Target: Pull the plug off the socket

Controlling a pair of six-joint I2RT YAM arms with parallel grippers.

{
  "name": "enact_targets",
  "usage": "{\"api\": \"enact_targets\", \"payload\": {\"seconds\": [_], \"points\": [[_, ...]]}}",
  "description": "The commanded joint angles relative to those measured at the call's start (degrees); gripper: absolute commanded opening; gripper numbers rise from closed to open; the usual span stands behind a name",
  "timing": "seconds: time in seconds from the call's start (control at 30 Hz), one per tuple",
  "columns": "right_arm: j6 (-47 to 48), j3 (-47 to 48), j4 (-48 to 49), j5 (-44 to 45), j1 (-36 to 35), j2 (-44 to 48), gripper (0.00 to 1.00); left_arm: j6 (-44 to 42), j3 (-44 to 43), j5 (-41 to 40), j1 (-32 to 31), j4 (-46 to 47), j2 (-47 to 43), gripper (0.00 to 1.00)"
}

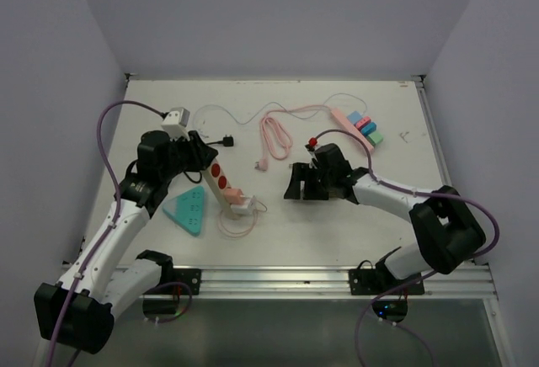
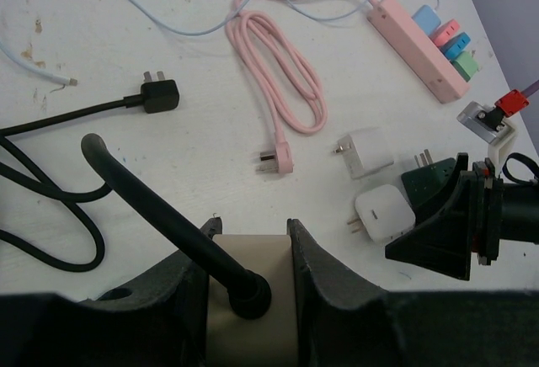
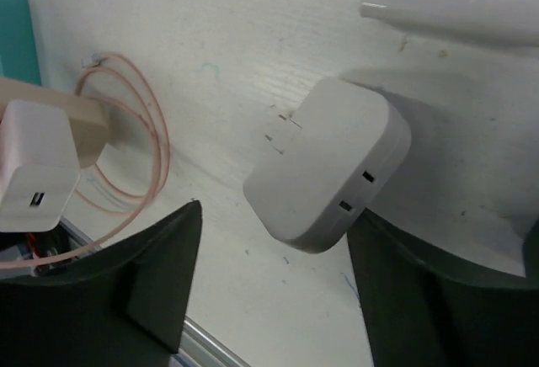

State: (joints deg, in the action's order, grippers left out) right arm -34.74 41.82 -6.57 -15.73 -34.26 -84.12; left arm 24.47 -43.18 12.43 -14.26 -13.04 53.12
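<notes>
The largest thing of the task is the beige power strip [image 1: 221, 178], which is held up slantwise over the desk, left of the centre in the top view. The left fingers [image 2: 324, 283] are clamped on the two sides of its upper part. The white plug [image 1: 242, 205] sits in the socket at the lower end of the strip, in the lower middle of that frame. We judge it to be a light, stiff block of smooth plastic, a little slippery, kept in only by the friction of its pins. The good place to take it is on its two flat sides, pulling straight along the pins. The strip is light too and would follow if it is not held. The thin pink cord [image 3: 143, 131] beside the plug is soft and is no place to pull. The right fingers [image 3: 152, 274] stand apart and hold nothing; a loose white adaptor [image 3: 328, 165] lies on the desk between them. The top view and the right wrist view show that the right fingers are apart from the plug. Only the right wrist view shows the plug's face, at its left edge. The left wrist view shows the grip and a black cable [image 2: 160, 207] ending on the strip, but not the plug.
</notes>
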Motion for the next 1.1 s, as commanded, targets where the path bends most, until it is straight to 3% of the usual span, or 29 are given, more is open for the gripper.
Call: {"api": "enact_targets", "payload": {"seconds": [0.0, 0.03, 0.13, 0.3, 0.43, 0.6, 0.87, 1.07], "points": [[1.94, 1.93, -1.85, 3.76, 0.86, 1.67, 0.76, 2.42, -0.77, 2.60, 0.29, 3.72, -2.41, 0.00], [2.92, 2.73, -4.91, 5.08, 0.86, 3.24, 0.87, 2.51, -0.68, 2.60, 0.20, 3.63, -2.41, 0.00], [7.13, 6.16, -9.85, 6.58, 0.69, 6.58, 0.94, 2.51, -0.68, 2.95, 0.29, 3.19, -2.50, 0.00], [14.08, 12.56, -12.41, 5.44, -3.43, 9.23, 0.98, 2.51, -0.85, 3.57, 0.29, 3.19, -1.97, 0.00], [18.65, 17.76, -11.72, 6.15, -12.91, 7.74, 0.98, 2.78, -1.47, 3.57, 0.29, 2.84, -1.36, 0.00], [21.03, 23.03, -10.04, 7.28, -19.16, 1.42, 0.98, 3.04, -2.61, 3.57, 0.29, 2.23, -0.48, 0.00], [24.98, 30.59, -10.39, 7.82, -23.22, -8.69, 0.92, 3.57, -3.32, 3.48, 0.20, 1.26, 0.31, 0.00], [25.51, 32.79, -9.78, 5.36, -24.71, -13.88, 0.77, 3.74, -3.14, 3.04, 0.29, 1.26, 0.84, 0.00]]}}
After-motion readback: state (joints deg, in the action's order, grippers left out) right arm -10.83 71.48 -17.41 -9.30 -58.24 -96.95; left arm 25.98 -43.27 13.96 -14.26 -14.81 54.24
